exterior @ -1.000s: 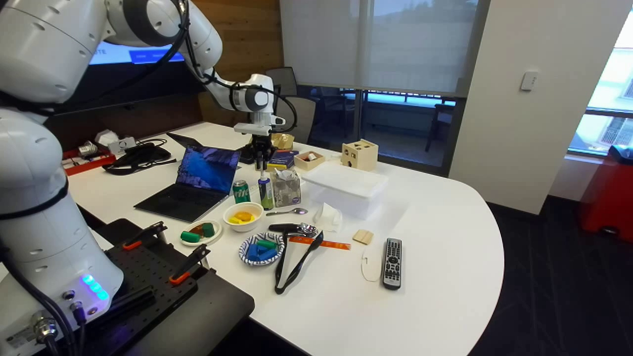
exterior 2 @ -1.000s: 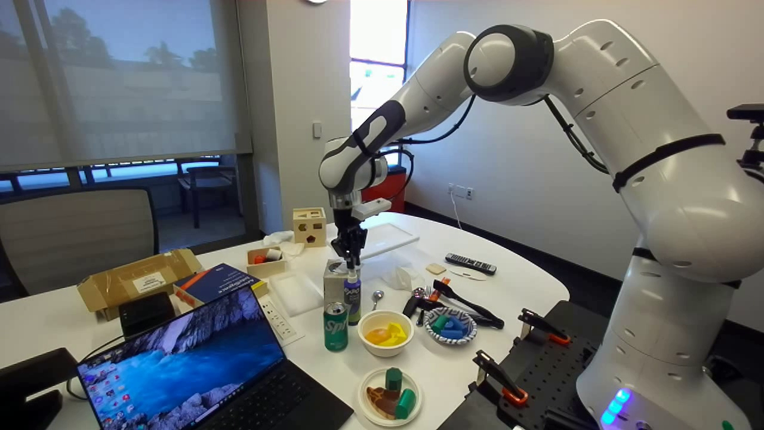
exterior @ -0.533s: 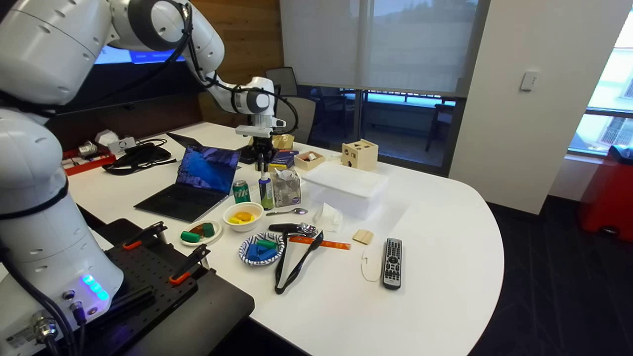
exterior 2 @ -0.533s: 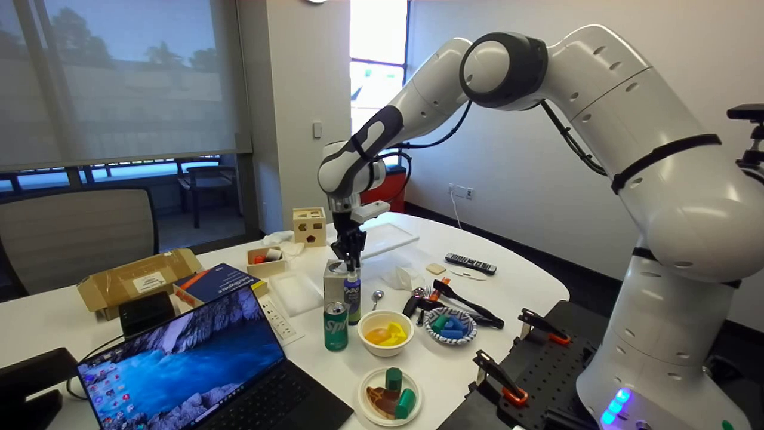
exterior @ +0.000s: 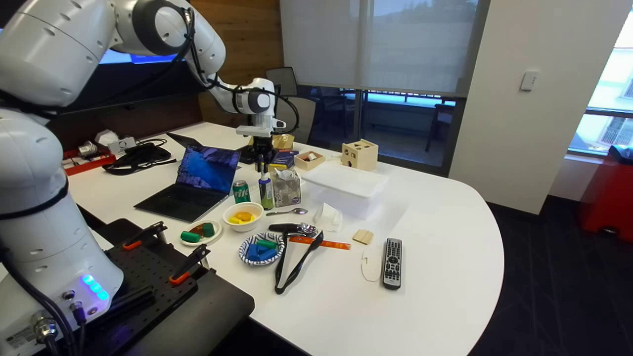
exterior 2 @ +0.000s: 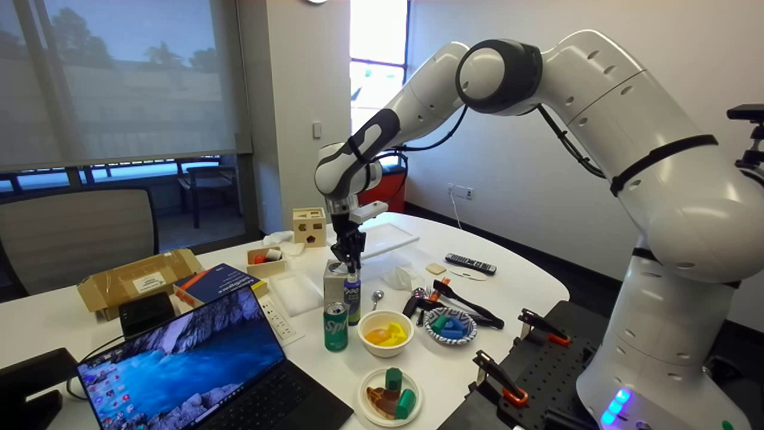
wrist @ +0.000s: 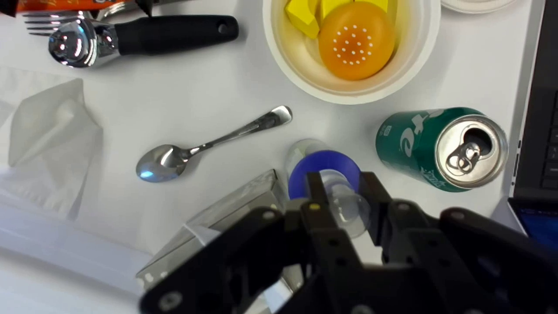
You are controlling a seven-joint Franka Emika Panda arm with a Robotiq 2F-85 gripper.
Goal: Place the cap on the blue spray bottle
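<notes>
The blue spray bottle (exterior 2: 353, 298) stands upright on the desk (exterior: 420, 212), well in from all visible edges. In both exterior views the gripper (wrist: 342, 185) points down directly above it. The jaws stand narrow and grip the clear cap (wrist: 348, 213), with the fingers (wrist: 316, 187) on opposite sides of it. In the wrist view the cap overlaps the bottle's blue collar (wrist: 300, 174); whether it is seated cannot be settled from this angle, since the fingers cover part of the area.

A tissue box (exterior: 287, 190) stands just beside the bottle, and a lidded plastic bin (exterior: 363, 203) stands past the box, towards the desk's rounded edge. A green soda can (wrist: 407, 150) stands on the bottle's opposite side, apart from it, with a laptop (exterior 2: 197, 358) beyond. A white bowl (wrist: 348, 98), holding yellow pieces and an orange item, sits near the bottle on the side of the edge by the arm's base (exterior: 54, 247). A spoon (wrist: 165, 162) lies near the bottle, handle end closest. A plate (exterior 2: 382, 420) with green blocks sits close to the base-side edge. A wooden shape box (exterior: 360, 155) stands near the window-side edge.
</notes>
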